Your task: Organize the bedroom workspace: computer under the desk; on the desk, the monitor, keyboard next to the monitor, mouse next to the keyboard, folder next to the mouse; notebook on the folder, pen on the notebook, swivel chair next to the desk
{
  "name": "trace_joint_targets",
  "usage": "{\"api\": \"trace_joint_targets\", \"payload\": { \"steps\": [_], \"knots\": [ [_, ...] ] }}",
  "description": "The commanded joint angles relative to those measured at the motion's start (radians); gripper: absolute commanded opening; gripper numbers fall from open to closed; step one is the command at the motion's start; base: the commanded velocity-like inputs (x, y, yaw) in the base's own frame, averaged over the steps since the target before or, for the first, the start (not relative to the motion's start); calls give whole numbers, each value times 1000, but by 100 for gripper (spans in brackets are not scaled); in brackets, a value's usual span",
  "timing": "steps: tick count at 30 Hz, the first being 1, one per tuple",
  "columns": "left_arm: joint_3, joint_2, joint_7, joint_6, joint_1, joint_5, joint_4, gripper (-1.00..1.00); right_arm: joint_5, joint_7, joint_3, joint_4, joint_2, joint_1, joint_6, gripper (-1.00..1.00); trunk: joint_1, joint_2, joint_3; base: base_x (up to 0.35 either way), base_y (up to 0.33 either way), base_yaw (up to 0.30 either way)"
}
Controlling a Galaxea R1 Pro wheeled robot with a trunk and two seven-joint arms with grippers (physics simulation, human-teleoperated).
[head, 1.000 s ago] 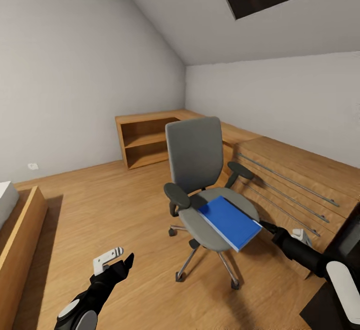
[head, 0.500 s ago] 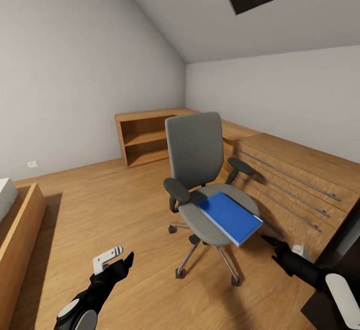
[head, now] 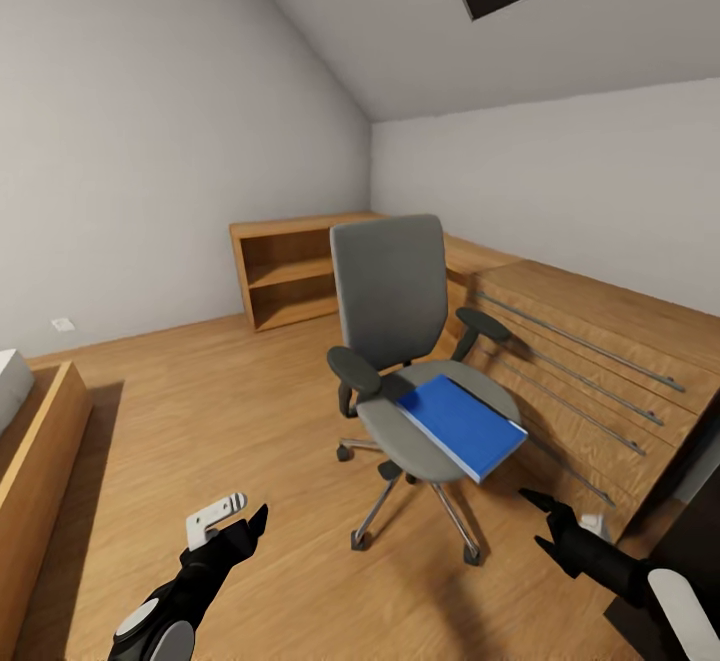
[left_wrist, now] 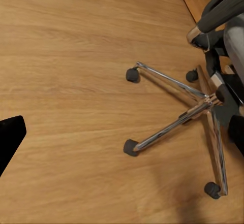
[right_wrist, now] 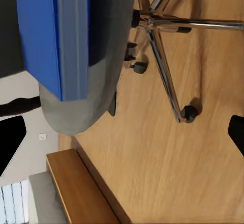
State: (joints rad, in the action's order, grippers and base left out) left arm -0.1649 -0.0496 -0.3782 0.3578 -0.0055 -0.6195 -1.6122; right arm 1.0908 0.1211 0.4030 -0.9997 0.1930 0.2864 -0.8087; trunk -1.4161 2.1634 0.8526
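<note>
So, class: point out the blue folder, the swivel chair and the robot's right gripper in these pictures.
folder (head: 462,426), head view, middle of its blue cover.
swivel chair (head: 388,291), head view, middle of the grey backrest.
right gripper (head: 543,521), head view, midway between its two black fingers.

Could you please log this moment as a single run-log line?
folder: flat on swivel chair seat | right gripper: jaws open, short of chair | left gripper: open, low over floor

Head view high over the swivel chair (head: 415,361) — both wrist views low, near its base.
</note>
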Motion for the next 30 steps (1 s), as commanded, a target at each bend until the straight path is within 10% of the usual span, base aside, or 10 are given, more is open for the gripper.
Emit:
{"api": "trace_joint_targets", "payload": {
  "steps": [1, 30],
  "knots": [
    [-2, -1, -9, 1, -1, -9, -2, 100, -1, 7, 2, 5, 0, 1, -6, 100, -4, 8, 4, 0, 0, 0],
    [-4, -1, -10, 1, -1, -9, -2, 100, 12, 249, 1, 19, 3, 2, -2, 100, -115, 211, 95, 0, 0, 0]
  ]
}}
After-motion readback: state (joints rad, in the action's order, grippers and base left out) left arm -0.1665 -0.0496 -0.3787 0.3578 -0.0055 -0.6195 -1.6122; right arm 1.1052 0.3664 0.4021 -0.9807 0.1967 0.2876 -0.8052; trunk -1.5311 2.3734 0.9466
